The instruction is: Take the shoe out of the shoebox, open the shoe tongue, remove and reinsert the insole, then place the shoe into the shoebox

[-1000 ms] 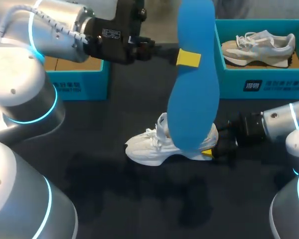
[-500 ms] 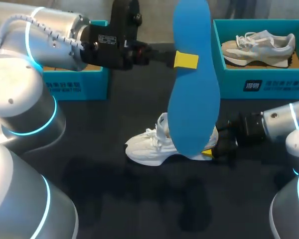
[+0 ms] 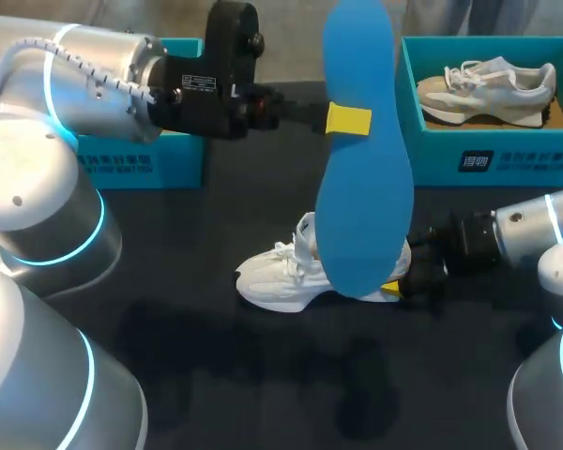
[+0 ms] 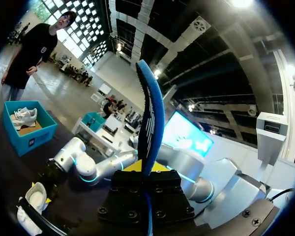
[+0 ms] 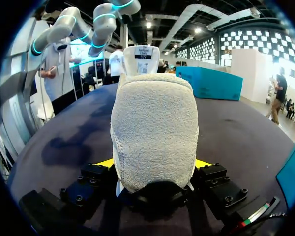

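1. The left hand (image 3: pixel 348 119) reaches in from the left, well above the counter (image 3: pixel 216 375). It is closed on the blue insole (image 3: pixel 364 197), which stands edge-on between its fingers in the left wrist view.
2. The insole hangs upright with its broad lower end in front of the white shoe (image 3: pixel 277 278). The head view does not show whether the two touch.
3. The shoe stands on its sole at mid-counter, toe to the left, tongue lifted.
4. The right hand (image 5: pixel 155 164) lies low at the shoe's heel. One yellow-tipped finger sits on each side of the heel, and both seem to press against it, so the hand grips the shoe.
5. A teal right shoebox (image 3: pixel 493 161) at the far right of the counter holds a grey shoe (image 3: pixel 488 82). A teal left shoebox (image 3: pixel 141 164) sits at the far left, partly behind the left arm.
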